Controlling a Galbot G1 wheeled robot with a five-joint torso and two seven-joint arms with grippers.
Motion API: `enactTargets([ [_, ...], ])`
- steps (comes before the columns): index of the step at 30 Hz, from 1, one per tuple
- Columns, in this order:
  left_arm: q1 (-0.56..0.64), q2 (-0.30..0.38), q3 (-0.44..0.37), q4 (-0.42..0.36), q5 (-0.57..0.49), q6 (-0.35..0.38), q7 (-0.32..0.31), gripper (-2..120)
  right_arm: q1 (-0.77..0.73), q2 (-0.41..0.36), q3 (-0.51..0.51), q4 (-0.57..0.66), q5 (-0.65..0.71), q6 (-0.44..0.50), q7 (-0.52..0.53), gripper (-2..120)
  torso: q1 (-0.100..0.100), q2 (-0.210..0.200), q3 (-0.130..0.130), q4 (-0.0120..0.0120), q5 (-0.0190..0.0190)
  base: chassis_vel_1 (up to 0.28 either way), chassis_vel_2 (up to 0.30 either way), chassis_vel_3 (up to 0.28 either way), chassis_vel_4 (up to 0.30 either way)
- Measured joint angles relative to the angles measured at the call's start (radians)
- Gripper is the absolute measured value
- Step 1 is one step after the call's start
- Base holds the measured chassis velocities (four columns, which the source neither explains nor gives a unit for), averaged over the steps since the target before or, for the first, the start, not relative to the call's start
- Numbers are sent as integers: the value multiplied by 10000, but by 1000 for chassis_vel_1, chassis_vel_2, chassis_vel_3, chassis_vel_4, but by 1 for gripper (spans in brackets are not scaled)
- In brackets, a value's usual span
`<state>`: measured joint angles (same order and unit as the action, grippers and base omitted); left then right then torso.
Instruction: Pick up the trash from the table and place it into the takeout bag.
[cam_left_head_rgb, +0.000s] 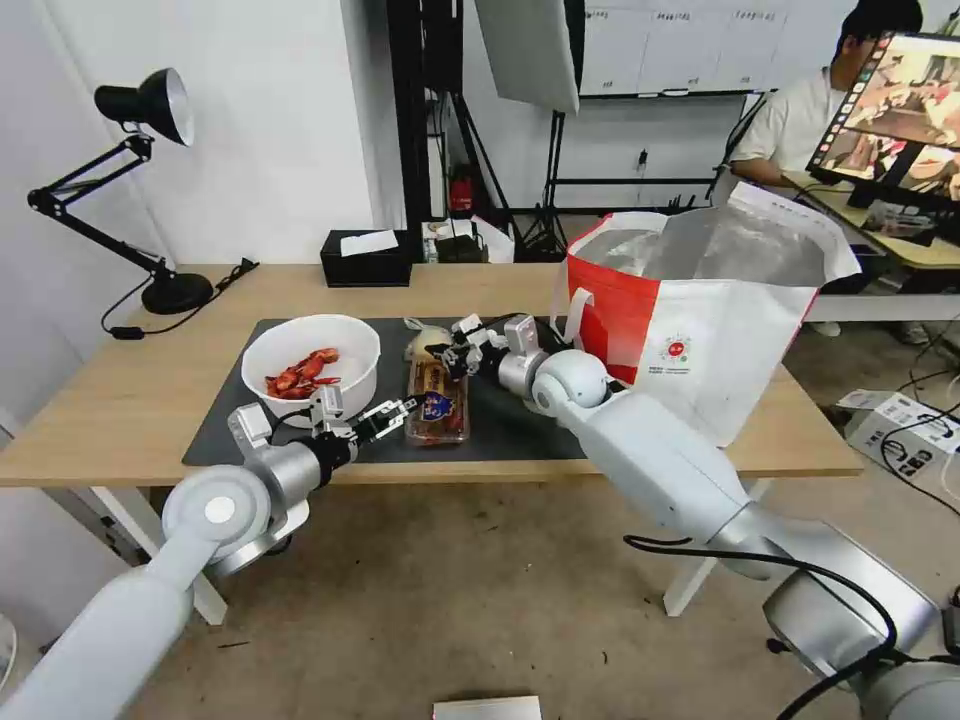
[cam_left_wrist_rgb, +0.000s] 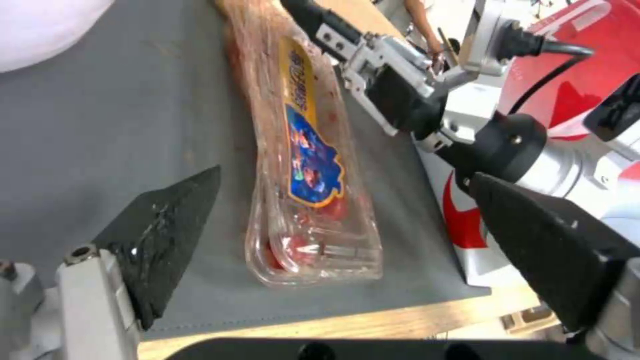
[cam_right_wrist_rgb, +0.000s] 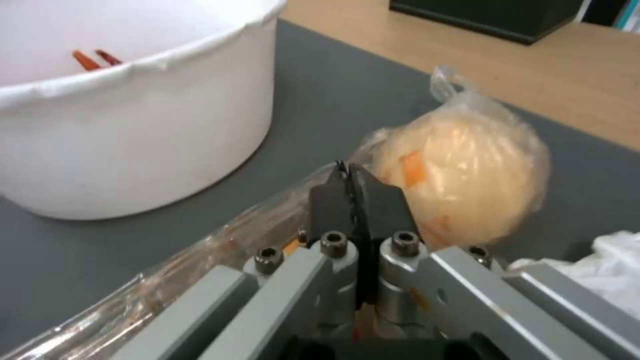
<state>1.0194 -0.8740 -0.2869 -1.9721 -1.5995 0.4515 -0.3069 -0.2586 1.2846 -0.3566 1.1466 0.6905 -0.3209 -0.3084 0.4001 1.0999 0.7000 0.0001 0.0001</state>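
Note:
On the dark mat (cam_left_head_rgb: 520, 425) of the table (cam_left_head_rgb: 110, 400) lies the clear plastic tray (cam_left_head_rgb: 436, 400) (cam_left_wrist_rgb: 303, 165) with food scraps. My right gripper (cam_left_head_rgb: 440, 353) (cam_right_wrist_rgb: 347, 175) is shut on the tray's far end. Just beyond it sits the small clear bag (cam_left_head_rgb: 425, 338) (cam_right_wrist_rgb: 467, 160) with a beige lump, and crumpled white tissue (cam_right_wrist_rgb: 600, 272) lies beside it. My left gripper (cam_left_head_rgb: 385, 415) (cam_left_wrist_rgb: 345, 176) stands open at the tray's near end, a finger on each side, not touching it. The white bowl (cam_left_head_rgb: 312, 360) (cam_right_wrist_rgb: 133, 125) of red shells is to the left. The takeout bag (cam_left_head_rgb: 700, 320) (cam_left_wrist_rgb: 580, 75) stands open on the right.
A black tissue box (cam_left_head_rgb: 366, 258) sits at the table's back edge. A black desk lamp (cam_left_head_rgb: 150, 180) stands at the back left with its cable trailing on the wood. A monitor (cam_left_head_rgb: 900, 100) on another desk is behind the bag.

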Motion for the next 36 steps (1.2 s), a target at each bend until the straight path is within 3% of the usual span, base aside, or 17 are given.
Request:
enactTargets([
  [14,-193,21,133,202,210,-93,-200,100,-176,-173,-25,181,-173,-16,41,0,-1,0,-1,-1,-1,0,0,0,0],
  [36,-1057,-101,1047,636,244,188,-756,100,-299,-336,25,465,-172,-41,127,0,-1,0,0,-1,0,0,0,0,0],
])
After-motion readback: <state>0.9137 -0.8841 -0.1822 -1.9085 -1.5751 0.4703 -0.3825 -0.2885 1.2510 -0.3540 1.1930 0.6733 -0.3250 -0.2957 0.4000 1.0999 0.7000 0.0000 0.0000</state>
